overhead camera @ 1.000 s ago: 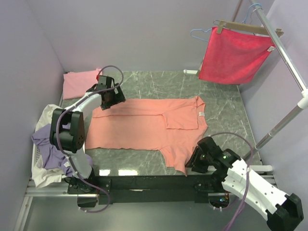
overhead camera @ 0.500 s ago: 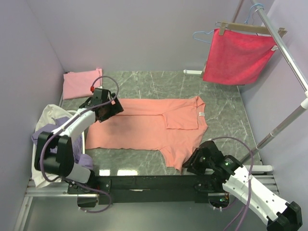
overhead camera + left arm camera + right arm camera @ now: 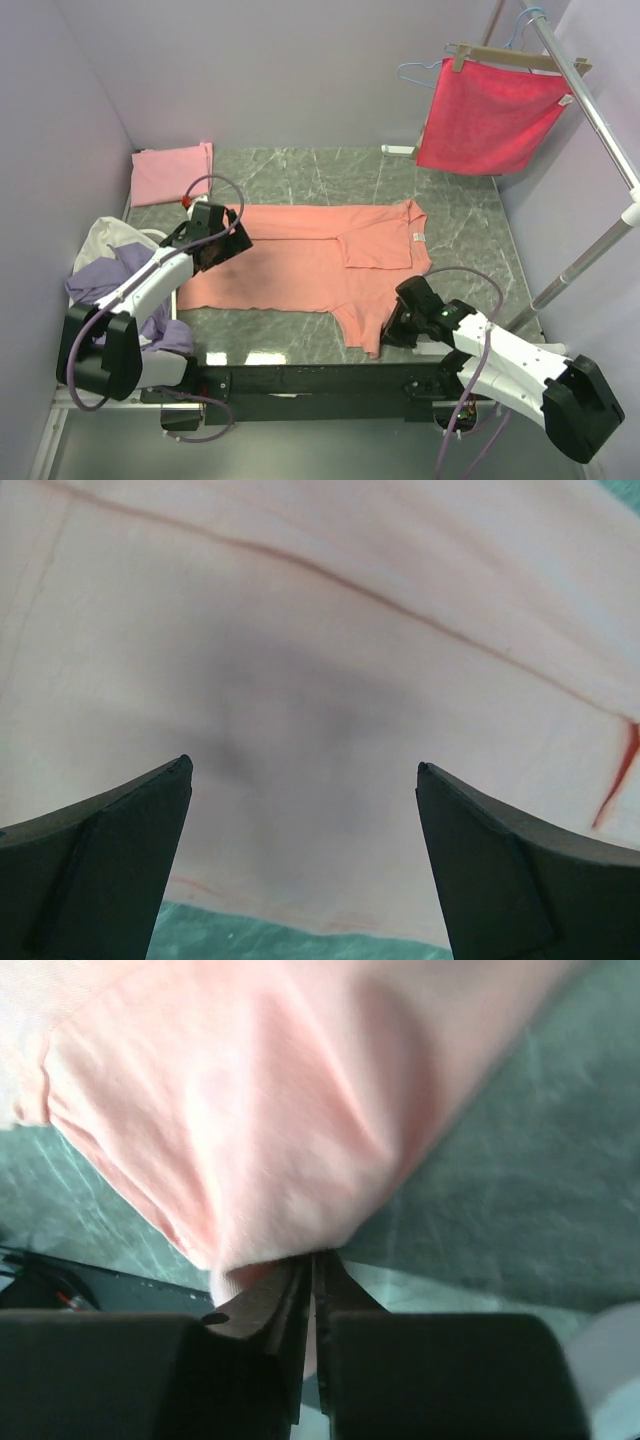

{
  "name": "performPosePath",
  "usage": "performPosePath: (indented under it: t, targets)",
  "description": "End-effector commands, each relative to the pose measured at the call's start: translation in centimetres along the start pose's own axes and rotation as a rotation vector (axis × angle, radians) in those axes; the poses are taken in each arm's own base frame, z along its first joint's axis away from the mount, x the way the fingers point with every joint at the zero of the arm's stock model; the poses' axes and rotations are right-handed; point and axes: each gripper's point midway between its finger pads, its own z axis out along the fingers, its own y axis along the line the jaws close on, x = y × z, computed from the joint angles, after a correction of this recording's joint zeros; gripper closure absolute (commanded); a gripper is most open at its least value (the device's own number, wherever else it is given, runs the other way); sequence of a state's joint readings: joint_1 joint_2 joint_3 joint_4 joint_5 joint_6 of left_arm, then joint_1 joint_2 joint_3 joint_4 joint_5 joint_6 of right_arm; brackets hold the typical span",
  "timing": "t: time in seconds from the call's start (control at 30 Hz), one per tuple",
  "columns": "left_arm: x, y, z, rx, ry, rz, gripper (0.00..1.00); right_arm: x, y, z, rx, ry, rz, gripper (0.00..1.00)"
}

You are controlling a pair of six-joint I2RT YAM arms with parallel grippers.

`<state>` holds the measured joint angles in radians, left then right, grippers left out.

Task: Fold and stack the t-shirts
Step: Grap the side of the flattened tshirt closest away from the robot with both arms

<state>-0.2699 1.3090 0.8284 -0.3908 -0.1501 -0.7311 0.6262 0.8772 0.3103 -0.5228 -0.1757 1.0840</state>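
The right gripper (image 3: 312,1265) is clamping a thin sleeve edge of the salmon-orange t-shirt (image 3: 300,255) — likely slipping free if pulled hard; the left gripper (image 3: 302,768) is hovering spread apart just above it, pinning nothing.

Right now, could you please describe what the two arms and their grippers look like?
Both the left arm and the right arm have white links between chunky black joints. A greyish-purple cable loops along each. The left gripper and the right gripper are black, with dark tapering fingers. A small green light glows on the right arm's wrist.
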Motion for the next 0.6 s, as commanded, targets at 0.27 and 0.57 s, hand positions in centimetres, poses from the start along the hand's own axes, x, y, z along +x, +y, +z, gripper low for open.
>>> performPosePath:
  t: [0.27,0.57]
  targets:
    - [1.2,2.2,-1.4,-0.060,-0.020,-0.033,0.01,-4.8,0.2,-3.1,0.105,-0.240,-0.110,1.00]
    - [1.6,2.3,-0.7,-0.071,0.008,-0.001,0.01,-7.5,1.6,-7.0,0.161,-0.356,-0.159,1.00]
